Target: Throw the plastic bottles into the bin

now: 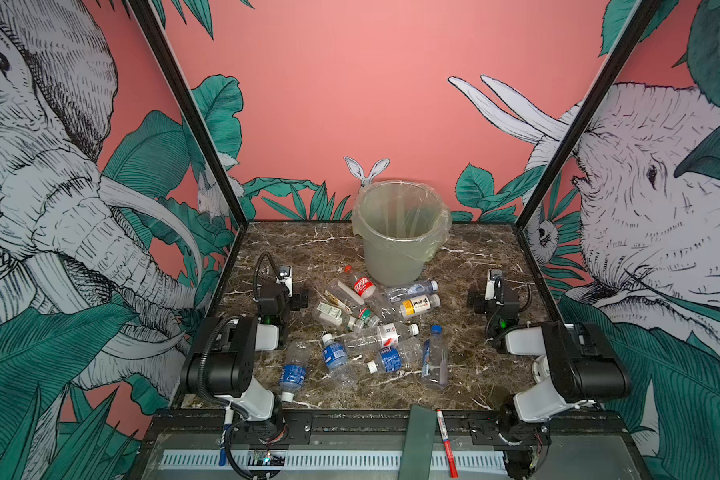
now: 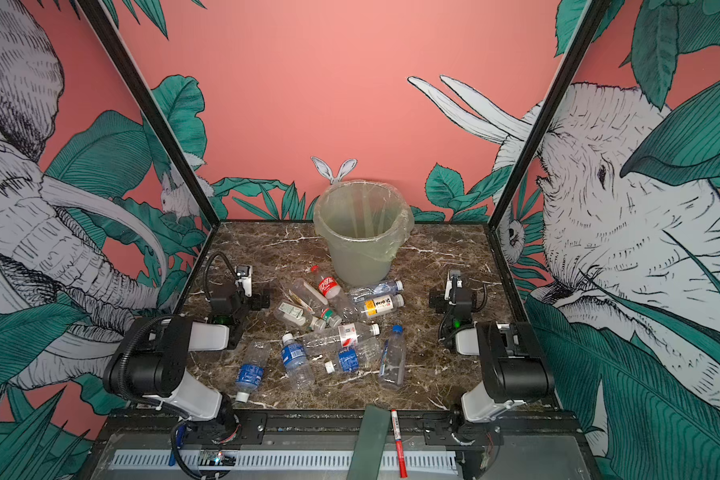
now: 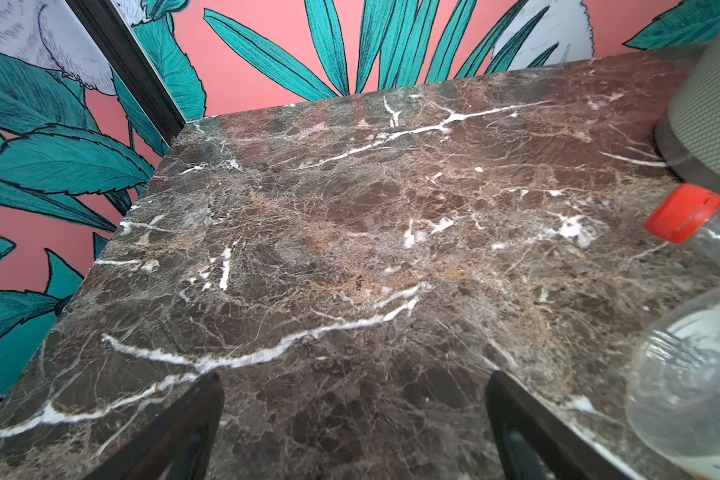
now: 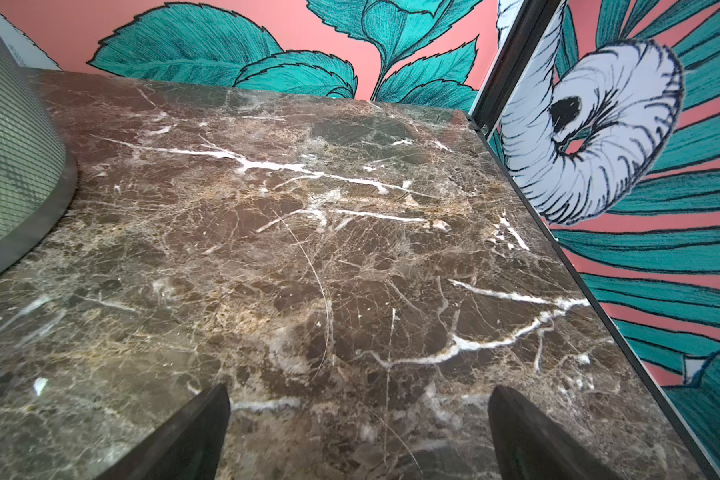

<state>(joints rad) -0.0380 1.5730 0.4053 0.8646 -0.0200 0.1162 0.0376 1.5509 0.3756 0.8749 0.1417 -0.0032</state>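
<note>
The plastic bottles lie in a loose pile mid-table in both top views: a red-labelled one [image 1: 364, 286] [image 2: 327, 286], a yellow-labelled one [image 1: 418, 306], a white-labelled one [image 1: 385, 336] and several blue-labelled ones [image 1: 294, 372] [image 2: 294, 355]. Behind them stands the grey-green bin [image 1: 391, 262] [image 2: 358, 262] with its clear bag liner. My left gripper [image 3: 356, 382] is open over bare marble, left of the pile; a red-capped bottle [image 3: 682, 214] and the bin's base [image 3: 707, 116] show at that view's edge. My right gripper [image 4: 360, 395] is open over bare marble, right of the pile and bin [image 4: 13, 158].
A red-and-white marker pen [image 1: 445, 442] and a green strip [image 1: 418, 440] lie on the black front rail. The left arm [image 1: 275, 299] and right arm [image 1: 497, 297] flank the pile. Printed wall panels on black frame posts [image 1: 528, 216] close in the marble table [image 1: 474, 374].
</note>
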